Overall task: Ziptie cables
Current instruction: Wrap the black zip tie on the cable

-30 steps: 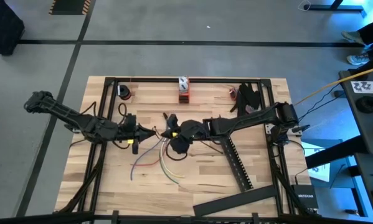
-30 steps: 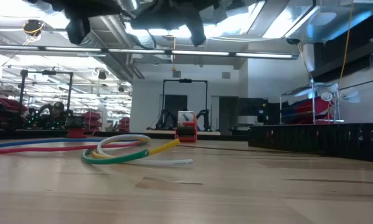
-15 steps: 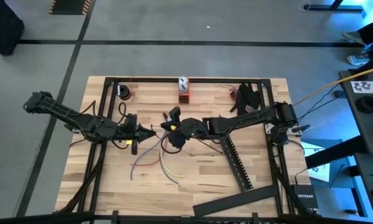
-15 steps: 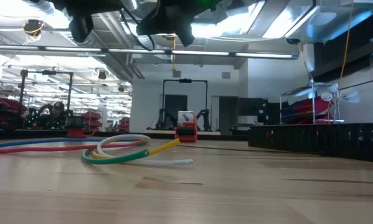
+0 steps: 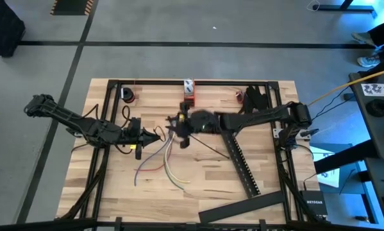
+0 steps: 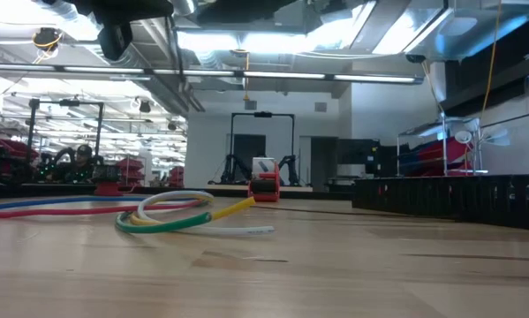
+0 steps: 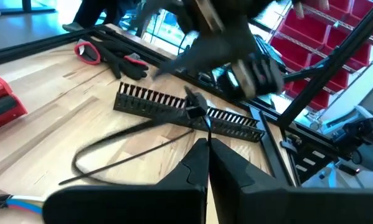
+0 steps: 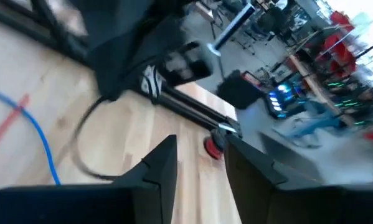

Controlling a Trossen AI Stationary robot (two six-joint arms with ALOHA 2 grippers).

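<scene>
In the high view the left gripper (image 5: 154, 134) sits left of the table's centre, its arm reaching in from the left edge. Its fingers (image 7: 192, 167) are pressed together in the left wrist view, pinching the end of a thin black zip tie (image 7: 121, 147) that curves away in a loop across the wood.

The cables (image 5: 161, 159) lie on the wooden table (image 5: 204, 172) just below the left gripper in the high view: blue, red, purple, white and yellow-green strands fanning down to the left and right from a gathered end near the fingers. Whether that end is also caught between the fingers cannot be told. In the low view they show at the left of the frame as blue and red runs and a green, white and yellow coil (image 6: 162, 215) lying on the wood.

The right gripper (image 5: 177, 123) is at the table's centre in the high view, just right of the left gripper. Its fingers (image 8: 158, 165) stand apart in the right wrist view with nothing between them.

A long black slotted bar (image 5: 242, 165) runs diagonally at the lower right of the table. A small red and white object (image 5: 189, 92) sits at the top centre.
</scene>
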